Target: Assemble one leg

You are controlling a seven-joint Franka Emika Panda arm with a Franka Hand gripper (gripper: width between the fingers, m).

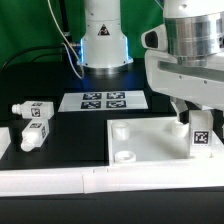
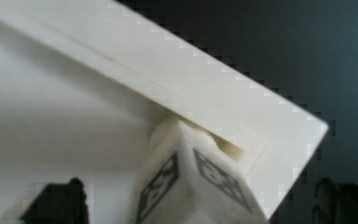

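Observation:
My gripper [image 1: 198,128] stands at the exterior view's right, over the near right corner of the large flat white panel [image 1: 140,140]. A white leg [image 1: 200,137] with a black-and-white tag stands upright at that corner, between my fingers. In the wrist view the leg [image 2: 197,180] rises from the panel's corner [image 2: 140,90]. The dark fingertips [image 2: 60,203] stand wide on either side of it, with a gap showing at each side. The gripper is open around the leg. Two more legs [image 1: 32,109] [image 1: 33,134] lie on the table at the left.
The marker board [image 1: 103,100] lies behind the panel, in front of the arm's base [image 1: 103,45]. A long white bar [image 1: 60,181] lies along the front edge. A round socket [image 1: 124,157] shows on the panel's near left corner.

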